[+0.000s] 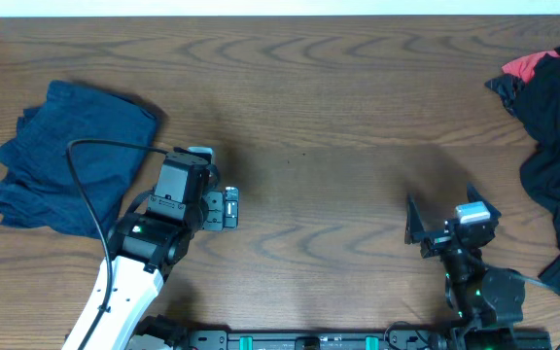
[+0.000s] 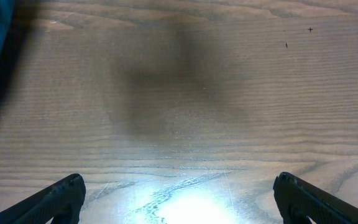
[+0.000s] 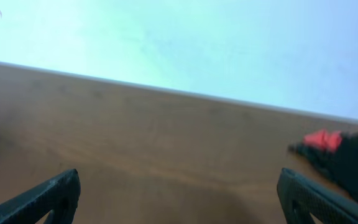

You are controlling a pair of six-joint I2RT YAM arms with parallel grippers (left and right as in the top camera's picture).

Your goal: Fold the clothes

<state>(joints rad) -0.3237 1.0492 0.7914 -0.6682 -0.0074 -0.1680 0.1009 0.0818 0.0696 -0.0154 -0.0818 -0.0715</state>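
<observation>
Left end effector [image 1: 229, 209] and right end effector [image 1: 445, 212]: fingers apart, empty, over bare bench [image 1: 319, 117]. Navy shorts [image 1: 66, 156] bundled far left, apparently set aside as finished. Dark pile [image 1: 557, 146] lies far right.

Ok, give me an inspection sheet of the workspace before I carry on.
Surface: wooden table, middle bare.
Job's things: navy shorts at far left, a roughly folded bundle; black heap with a red patch at the right edge, crumpled.
Clutter: nothing seen.
Tools: left tool open, empty, over bare wood beside the shorts; right tool open, empty, aimed toward the far edge.
Cables: black cable from the left arm crosses the shorts.
Surroundings: pale wall beyond the table.
</observation>
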